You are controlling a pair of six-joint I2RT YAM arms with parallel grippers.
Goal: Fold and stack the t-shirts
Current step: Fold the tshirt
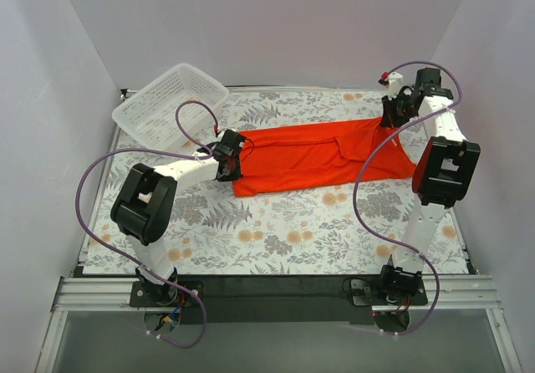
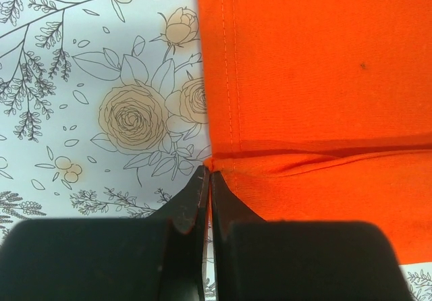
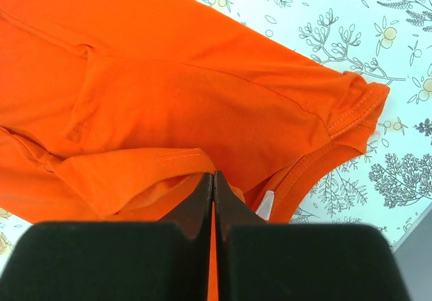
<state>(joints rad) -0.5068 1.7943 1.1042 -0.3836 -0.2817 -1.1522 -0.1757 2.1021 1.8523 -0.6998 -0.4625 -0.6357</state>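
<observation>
The orange t-shirt (image 1: 318, 155) lies spread long on the far part of the desk (image 1: 276, 231), nearer the right edge. The left tool (image 2: 209, 176) is squeezed tight on its left end, the right tool (image 3: 213, 179) on its right end.

On the left: stretched forward and inward, low over the surface (image 1: 276, 239), with the elbow block hanging back near the base and the left tool (image 1: 230, 160) pinched tight, fingertips (image 2: 198, 189) nipping a hem corner of the t-shirt (image 1: 318, 155). On the right: reared up tall from the base, folded at the elbow, reaching to the far side with the right tool (image 1: 391, 114) squeezed flat together, cloth trapped between the fingers.
</observation>
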